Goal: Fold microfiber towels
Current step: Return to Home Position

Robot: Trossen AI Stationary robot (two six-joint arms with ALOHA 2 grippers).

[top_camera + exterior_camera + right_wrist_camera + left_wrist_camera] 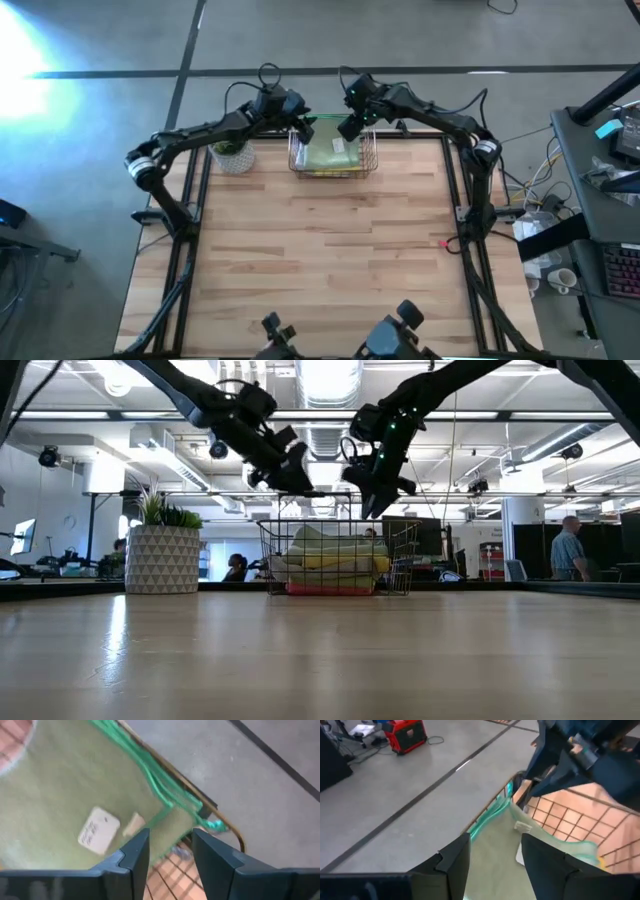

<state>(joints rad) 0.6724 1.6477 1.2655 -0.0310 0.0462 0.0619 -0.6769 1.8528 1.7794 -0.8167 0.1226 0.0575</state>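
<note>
A copper wire basket [365, 160] stands at the middle of the table's far edge. It holds a stack of folded towels. The pale sage green towel [332, 152] lies on top. Below it the low view shows a yellow towel [345, 563] and a hot pink towel [330, 588]. My left gripper [301, 128] is open above the basket's far left corner. My right gripper [350, 127] is open above its far right part. Both wrist views look down on the sage towel [495, 837] [65, 785], which has a white label [98, 831]. The low view shows both grippers [298, 482] [373, 508] above the basket's rim.
A potted plant in a white patterned pot [232, 153] stands left of the basket, close under my left arm. The wooden tabletop [330, 260] stretches from the basket to the near edge. People [570, 550] are in the room behind the table.
</note>
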